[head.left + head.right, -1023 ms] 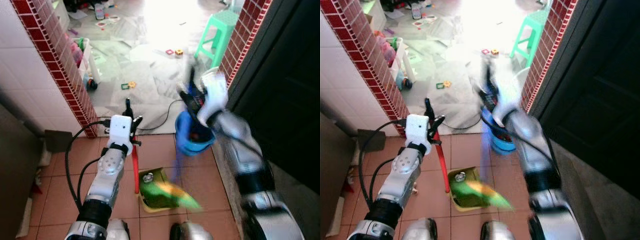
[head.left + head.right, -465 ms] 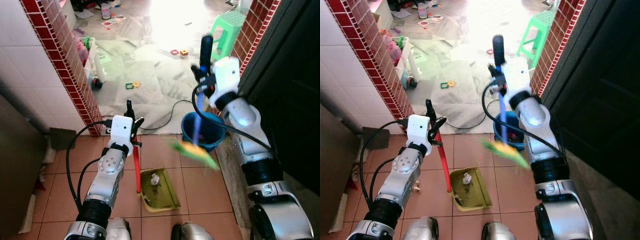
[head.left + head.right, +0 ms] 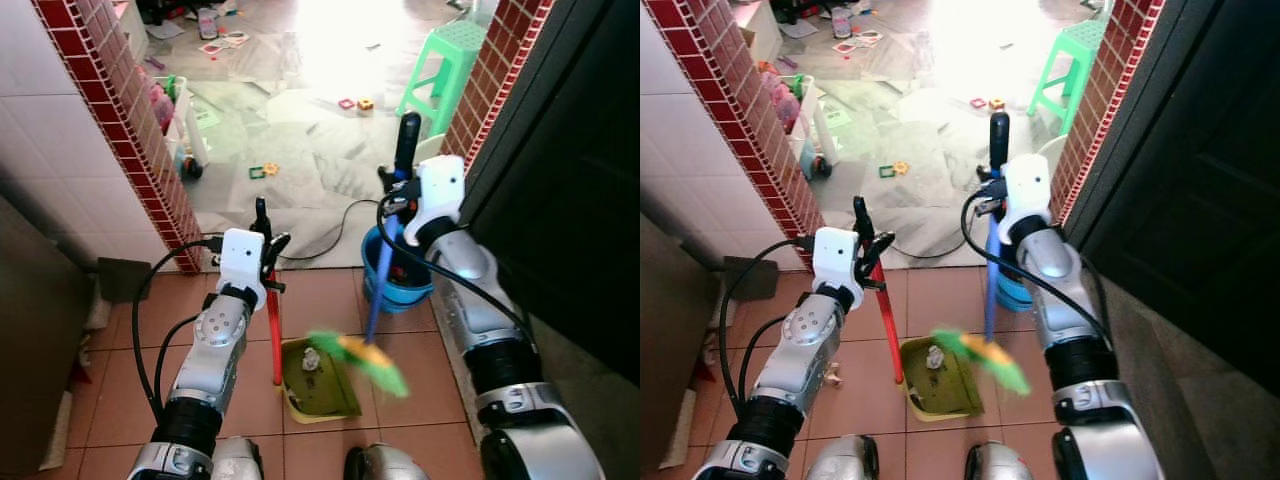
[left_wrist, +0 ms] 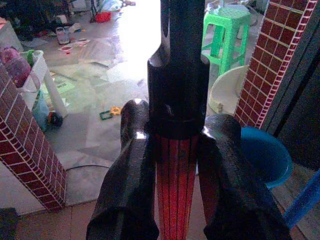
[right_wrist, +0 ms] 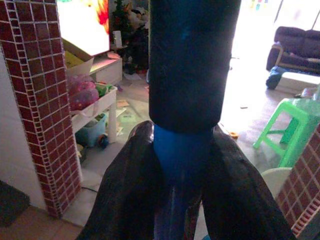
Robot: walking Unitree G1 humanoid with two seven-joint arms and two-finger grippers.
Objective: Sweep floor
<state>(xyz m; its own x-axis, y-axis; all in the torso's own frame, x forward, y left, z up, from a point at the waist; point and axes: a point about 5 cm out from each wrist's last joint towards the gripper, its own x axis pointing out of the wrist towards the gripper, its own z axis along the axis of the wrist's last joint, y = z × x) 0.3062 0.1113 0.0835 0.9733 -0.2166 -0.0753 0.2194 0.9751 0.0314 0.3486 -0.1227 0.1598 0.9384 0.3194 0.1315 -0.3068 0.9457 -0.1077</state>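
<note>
The olive-green plastic dustpan [image 3: 320, 381] lies flat on the terracotta floor tiles [image 3: 110, 350], at the foot of a doorway framed by two red-brick-tiled pillars [image 3: 120, 130]. A small pale clump of debris [image 3: 310, 360] sits inside the dustpan. The dustpan's upright red handle [image 3: 272, 335] rises from its left edge, and the left tool [image 3: 264, 222] is clamped on the handle's black top. Just right of the dustpan, the blurred green and yellow broom head [image 3: 362, 360] hangs over the dustpan's right rim, on a blue broom shaft [image 3: 378, 285]. The right tool [image 3: 403, 165] is closed around the shaft's dark grip. Beyond the dustpan's right corner a blue round plastic bucket [image 3: 398, 285] stands against the right pillar; its contents cannot be made out. Past the doorway the grey floor [image 3: 300, 150] is open, with scattered small toys and a green plastic stool [image 3: 440, 60].
</note>
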